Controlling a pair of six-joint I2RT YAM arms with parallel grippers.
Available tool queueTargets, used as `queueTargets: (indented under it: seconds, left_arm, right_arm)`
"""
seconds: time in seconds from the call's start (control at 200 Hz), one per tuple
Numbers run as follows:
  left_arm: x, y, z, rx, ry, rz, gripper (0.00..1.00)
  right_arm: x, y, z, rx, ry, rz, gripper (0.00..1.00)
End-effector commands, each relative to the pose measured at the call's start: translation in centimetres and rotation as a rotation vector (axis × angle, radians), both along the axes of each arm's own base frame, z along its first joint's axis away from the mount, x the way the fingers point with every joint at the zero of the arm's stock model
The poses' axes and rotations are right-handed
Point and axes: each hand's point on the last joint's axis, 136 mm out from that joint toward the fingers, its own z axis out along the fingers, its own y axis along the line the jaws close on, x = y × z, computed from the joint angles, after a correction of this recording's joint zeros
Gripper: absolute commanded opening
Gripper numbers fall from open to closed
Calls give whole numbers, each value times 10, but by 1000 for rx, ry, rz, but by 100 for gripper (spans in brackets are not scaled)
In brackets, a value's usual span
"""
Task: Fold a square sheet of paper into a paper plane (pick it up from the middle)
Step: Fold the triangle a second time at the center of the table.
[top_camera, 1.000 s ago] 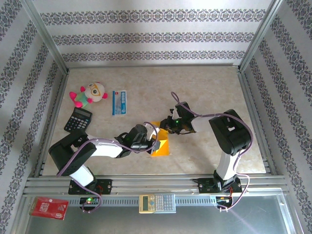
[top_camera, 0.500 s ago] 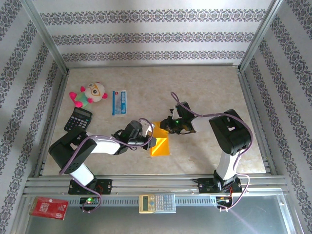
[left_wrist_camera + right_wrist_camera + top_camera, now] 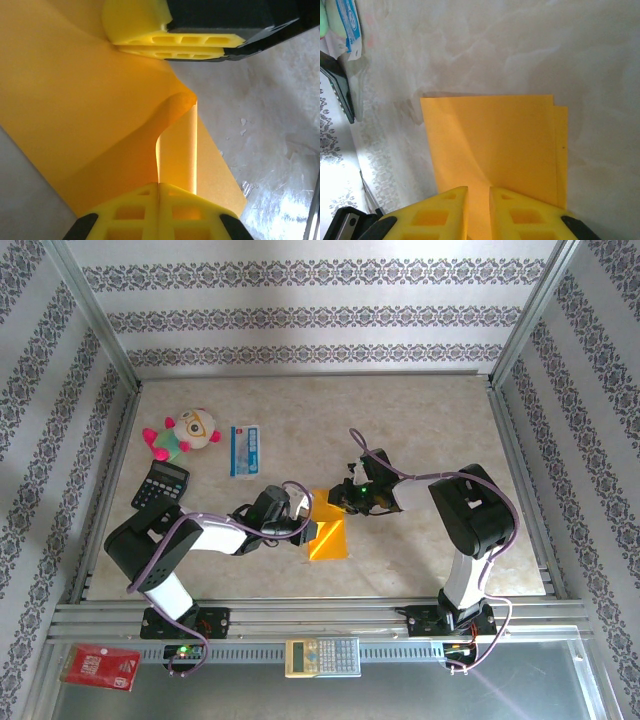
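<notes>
- Orange-yellow sheet of paper (image 3: 332, 538) lies on the table (image 3: 430, 440), between the two grippers; the right wrist view shows a second layer peeping past one edge, so I'd say it is already folded over once.
- Left gripper (image 3: 308, 532) sits at the sheet's left flank; its fingers are pressed tight together on a raised ridge of the paper.
- Right gripper (image 3: 345, 500) sits at the far end of the sheet; its fingers stand narrow with paper running under them, and they look to be pressing it down at most.
- From above, the sheet's long axis runs far to near; one gripper is at the end of that axis, the other on its side, and only the left one pinches the paper.
- Both grippers touch the paper, so neither arm is the nearer; to my eye the coming crease depends on the left drawing across the axis while the right pins the end.
</notes>
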Motion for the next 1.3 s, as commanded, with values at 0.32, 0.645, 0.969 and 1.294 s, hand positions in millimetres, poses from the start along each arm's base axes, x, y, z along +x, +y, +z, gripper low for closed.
queueTargets:
  seconds: [0.32, 0.645, 0.969, 1.294]
  left_arm:
    - [5, 3, -8, 17, 21, 9, 4]
    - [5, 6, -8, 12, 26, 21, 4]
    - [6, 7, -9, 14, 30, 19, 4]
    - [6, 6, 0, -15, 27, 22, 4]
  right_arm:
    - [-12, -14, -33, -89, 80, -14, 21]
    - [-12, -14, -35, -90, 86, -13, 21]
    - [-13, -13, -35, -90, 87, -13, 21]
    - [-14, -14, -36, -93, 91, -13, 21]
